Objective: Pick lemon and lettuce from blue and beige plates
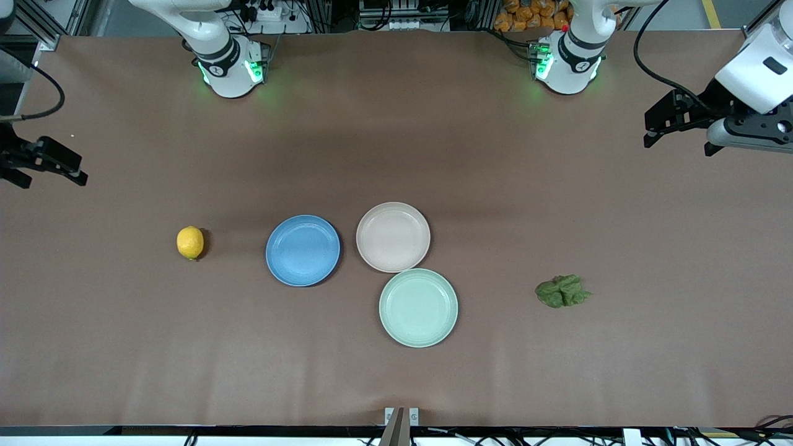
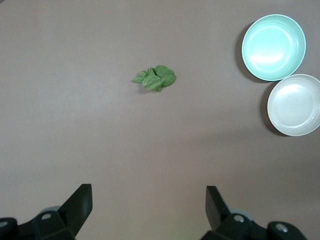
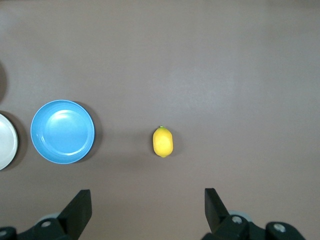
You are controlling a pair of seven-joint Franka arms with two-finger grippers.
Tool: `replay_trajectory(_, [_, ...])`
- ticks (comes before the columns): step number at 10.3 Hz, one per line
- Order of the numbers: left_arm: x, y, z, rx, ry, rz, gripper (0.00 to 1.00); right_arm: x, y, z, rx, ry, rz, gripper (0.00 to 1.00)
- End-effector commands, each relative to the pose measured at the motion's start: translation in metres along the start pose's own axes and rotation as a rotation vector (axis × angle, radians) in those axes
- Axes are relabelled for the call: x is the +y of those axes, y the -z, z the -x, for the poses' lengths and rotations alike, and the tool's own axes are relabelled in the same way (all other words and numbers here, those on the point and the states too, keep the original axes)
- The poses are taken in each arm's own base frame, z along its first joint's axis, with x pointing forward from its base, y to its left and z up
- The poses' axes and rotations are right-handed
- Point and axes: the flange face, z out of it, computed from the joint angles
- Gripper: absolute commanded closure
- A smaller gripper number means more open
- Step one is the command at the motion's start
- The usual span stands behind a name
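Note:
The lemon (image 1: 190, 242) lies on the bare table, beside the blue plate (image 1: 303, 250) toward the right arm's end. The lettuce (image 1: 562, 292) lies on the bare table toward the left arm's end, apart from the plates. The blue plate and the beige plate (image 1: 393, 236) are both empty. My left gripper (image 1: 678, 144) is open and empty, up in the air at the left arm's end; its wrist view shows the lettuce (image 2: 156, 78). My right gripper (image 1: 52, 181) is open and empty, up in the air at the right arm's end; its wrist view shows the lemon (image 3: 163, 141) and the blue plate (image 3: 62, 131).
An empty mint-green plate (image 1: 418, 307) touches the beige plate, nearer to the front camera. It also shows in the left wrist view (image 2: 273, 47) next to the beige plate (image 2: 294, 104). The brown table (image 1: 396, 384) has bare room all around the plates.

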Motion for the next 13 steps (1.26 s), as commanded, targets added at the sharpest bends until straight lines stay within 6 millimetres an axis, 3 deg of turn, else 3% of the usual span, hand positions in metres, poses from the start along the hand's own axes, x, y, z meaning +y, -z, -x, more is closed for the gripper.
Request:
replay_trajectory(1, [-0.005,0.004,-0.006,0.017,-0.004,-0.018,0.0,0.004,0.006,0.006,-0.017,-0.01,-0.006,0.0])
replay_trajectory(5, [-0.007,0.004,-0.007,0.018,0.032,-0.025,0.0,0.003,0.016,0.006,-0.008,-0.006,0.002,0.0])
replay_trajectory(8, [-0.009,0.004,-0.007,0.018,0.033,-0.025,0.0,0.01,0.007,0.013,-0.091,-0.023,-0.002,0.0])
replay_trajectory(13, [-0.009,0.002,-0.007,0.015,0.032,-0.025,0.0,0.009,-0.001,0.009,-0.108,-0.019,-0.004,0.0])
